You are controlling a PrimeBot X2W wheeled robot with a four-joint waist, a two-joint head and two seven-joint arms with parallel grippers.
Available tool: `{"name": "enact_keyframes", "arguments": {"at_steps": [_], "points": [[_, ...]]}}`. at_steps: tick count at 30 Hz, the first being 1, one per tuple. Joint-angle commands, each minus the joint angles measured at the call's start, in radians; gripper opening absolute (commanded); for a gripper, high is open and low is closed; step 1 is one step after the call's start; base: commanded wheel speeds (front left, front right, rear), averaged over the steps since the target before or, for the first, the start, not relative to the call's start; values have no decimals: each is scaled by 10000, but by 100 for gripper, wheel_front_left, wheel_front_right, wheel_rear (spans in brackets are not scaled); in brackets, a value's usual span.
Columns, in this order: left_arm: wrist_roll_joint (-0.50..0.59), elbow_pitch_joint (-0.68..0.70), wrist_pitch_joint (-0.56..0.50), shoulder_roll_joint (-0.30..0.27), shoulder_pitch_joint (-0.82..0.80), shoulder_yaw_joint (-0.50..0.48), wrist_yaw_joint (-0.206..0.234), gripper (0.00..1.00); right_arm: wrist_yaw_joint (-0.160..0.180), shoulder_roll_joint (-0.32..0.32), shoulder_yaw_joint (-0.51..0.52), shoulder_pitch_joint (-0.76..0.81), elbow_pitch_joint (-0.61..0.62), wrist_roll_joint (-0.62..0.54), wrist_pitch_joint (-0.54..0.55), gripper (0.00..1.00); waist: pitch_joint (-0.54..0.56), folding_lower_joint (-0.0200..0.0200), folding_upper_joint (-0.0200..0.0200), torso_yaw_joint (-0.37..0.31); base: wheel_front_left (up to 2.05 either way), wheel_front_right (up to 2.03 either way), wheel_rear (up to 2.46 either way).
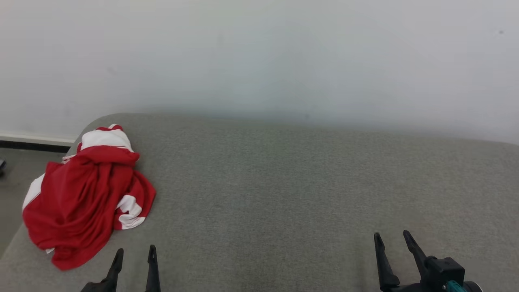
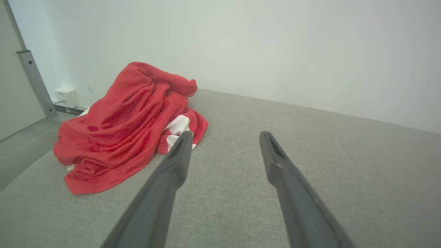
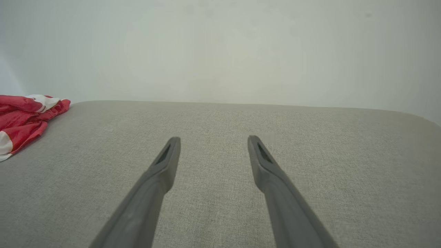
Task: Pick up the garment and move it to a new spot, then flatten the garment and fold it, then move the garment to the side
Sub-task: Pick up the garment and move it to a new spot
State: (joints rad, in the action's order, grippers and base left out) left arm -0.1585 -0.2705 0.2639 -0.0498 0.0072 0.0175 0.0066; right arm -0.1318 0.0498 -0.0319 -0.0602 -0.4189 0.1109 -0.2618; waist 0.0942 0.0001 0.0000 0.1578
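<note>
While the garment [image 1: 85, 194] lies heaped and unlifted, the step in hand is judged to be the first one, the pick-up.

Item: garment. Red cloth with white panels, crumpled into a mound at the far left end of the grey cushion [image 1: 284, 182]. Its left side sits close to the cushion's edge, above the floor [image 1: 12, 190]. Collar, sleeve and hem cannot be told apart in the heap; it may be a sports shirt.

Item: left gripper [image 1: 136, 248]. Fingers apart, holding nothing. It is low at the near edge, just beside the garment's near right corner and not touching it.

Item: right gripper [image 1: 391, 234]. Fingers apart, holding nothing. It is over bare cushion, well apart from the garment.

Item: wall [image 1: 259, 52]. Plain and pale, behind the cushion.

Handling note: the left gripper is the natural one for the pick-up. It should probably swing left and come down on the crown of the mound, where the folds stand thick. Closing there would catch several layers rather than one loose edge. Lifting straight up before carrying sideways would likely keep trailing cloth from sliding off the left edge. The open middle of the cushion looks a fit new spot, within reach of both grippers for the spreading.
</note>
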Motion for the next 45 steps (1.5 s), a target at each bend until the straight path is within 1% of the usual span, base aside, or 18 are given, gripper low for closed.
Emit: {"name": "enact_keyframes", "arguments": {"at_steps": [1,8,11,14,27,34,39,43,45], "points": [[123,18,10,-74,20,-110,-36,100,22,8,-14,38,45,74,-48,100,14,-1,0,1094,0,0,0],[289,36,10,-143,134,-298,-127,100,22,11,-208,3,122,360,-31,100,42,-1,0,2283,0,0,0],[331,72,10,-159,151,-333,-153,100,22,14,-261,29,121,470,-31,100,40,-1,0,2699,0,0,0],[336,126,10,-199,165,-456,-152,100,22,9,-412,-74,113,516,-31,100,-1,-1,0,2972,0,0,0],[279,598,10,-130,423,-937,8,100,22,14,-796,-621,-102,503,-31,100,-346,-1,0,3253,0,0,0],[231,446,10,-100,165,-1140,92,100,21,13,-803,-678,-161,458,-31,100,-418,-1,0,3307,0,0,0],[172,-330,-6,-173,-614,-1129,38,100,22,13,-791,-579,-178,417,-31,100,-400,-1,0,3286,0,0,0],[22,-1330,-538,-225,-1724,-1042,-65,100,22,13,-904,-366,-116,452,-31,100,-284,-1,0,3195,0,0,0],[-165,-1920,-834,-332,-2354,-1060,-226,100,22,13,-983,-261,-44,498,-31,100,-239,-1,0,3121,0,0,0]]}}
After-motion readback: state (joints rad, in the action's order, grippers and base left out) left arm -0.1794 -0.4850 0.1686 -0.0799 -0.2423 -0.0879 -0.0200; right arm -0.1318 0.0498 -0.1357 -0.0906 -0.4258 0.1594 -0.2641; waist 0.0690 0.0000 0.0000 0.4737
